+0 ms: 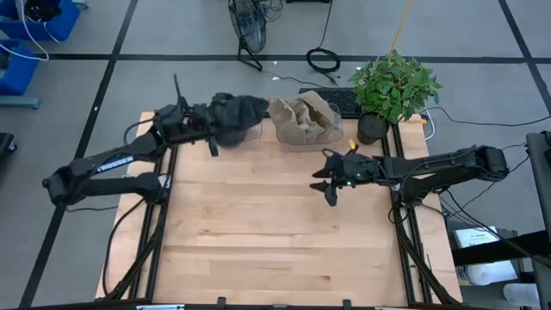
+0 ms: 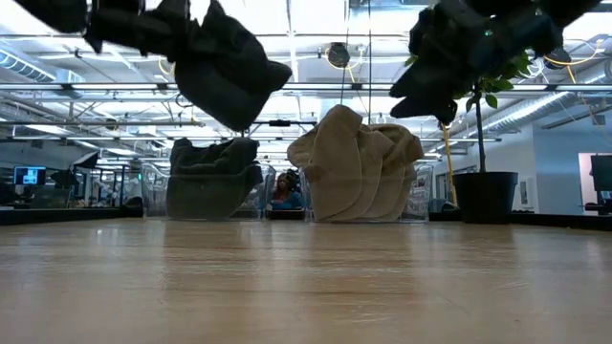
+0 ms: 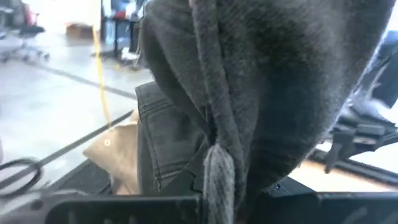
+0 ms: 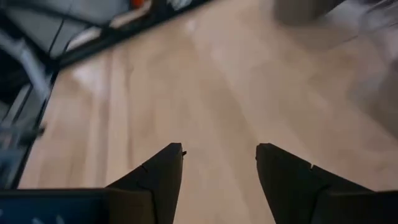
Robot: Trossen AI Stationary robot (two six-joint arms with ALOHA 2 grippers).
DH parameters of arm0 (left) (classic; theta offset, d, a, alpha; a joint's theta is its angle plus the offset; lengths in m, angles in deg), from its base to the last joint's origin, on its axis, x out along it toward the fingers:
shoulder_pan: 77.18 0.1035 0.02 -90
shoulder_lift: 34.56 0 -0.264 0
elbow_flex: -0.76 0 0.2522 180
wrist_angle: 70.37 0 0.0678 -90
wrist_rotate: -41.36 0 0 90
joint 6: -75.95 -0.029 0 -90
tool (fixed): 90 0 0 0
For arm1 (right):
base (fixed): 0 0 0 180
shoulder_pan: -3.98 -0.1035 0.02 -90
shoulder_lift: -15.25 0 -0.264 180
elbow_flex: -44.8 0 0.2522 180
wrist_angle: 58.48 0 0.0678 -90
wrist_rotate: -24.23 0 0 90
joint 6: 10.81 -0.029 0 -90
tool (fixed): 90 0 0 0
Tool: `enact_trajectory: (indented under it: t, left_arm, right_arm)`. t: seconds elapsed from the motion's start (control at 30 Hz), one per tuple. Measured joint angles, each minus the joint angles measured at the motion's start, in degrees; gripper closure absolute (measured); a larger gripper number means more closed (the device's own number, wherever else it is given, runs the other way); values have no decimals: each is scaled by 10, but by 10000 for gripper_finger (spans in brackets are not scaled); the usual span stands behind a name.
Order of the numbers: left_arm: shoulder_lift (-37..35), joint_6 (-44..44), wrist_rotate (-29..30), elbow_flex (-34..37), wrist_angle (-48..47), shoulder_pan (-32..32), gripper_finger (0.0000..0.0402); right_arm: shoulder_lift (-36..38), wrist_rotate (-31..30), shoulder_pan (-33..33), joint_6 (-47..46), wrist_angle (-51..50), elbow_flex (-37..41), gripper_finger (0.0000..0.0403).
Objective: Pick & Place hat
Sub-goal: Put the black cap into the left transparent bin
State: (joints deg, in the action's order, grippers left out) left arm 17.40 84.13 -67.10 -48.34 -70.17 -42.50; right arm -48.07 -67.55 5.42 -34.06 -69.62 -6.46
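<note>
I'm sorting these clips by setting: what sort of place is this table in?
Probably a robotics lab or workshop: a wooden table on a bare grey floor, loose cables, and open ceiling pipes.

Grey floor (image 1: 172,34) with dark lines lay beyond the wooden table (image 1: 275,241); potted plant (image 1: 392,86) at far right, ceiling lights (image 2: 316,19) overhead, a person (image 2: 284,189) seated far behind.

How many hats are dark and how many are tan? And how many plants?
Dark hats: 2, one hanging from the left gripper, one in the clear bin
Tan hats: 1 pile, number inside unclear
Potted plants: 1
Total: 4
</note>
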Motion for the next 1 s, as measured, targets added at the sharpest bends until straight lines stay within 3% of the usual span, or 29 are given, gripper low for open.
enact_trajectory:
  t: [0.3, 0.63, 1.0]
  left_arm:
    - [93, 55, -314, 91, 194, 202, 364]
    - [217, 36, -406, 92, 349, 262, 364]
    - [285, -67, -465, 85, 342, 291, 364]
  right_arm:
    - [2, -60, 42, 19, 111, 13, 230]
    - [2, -71, 98, 28, 174, 13, 249]
    - [2, -71, 103, 14, 186, 13, 265]
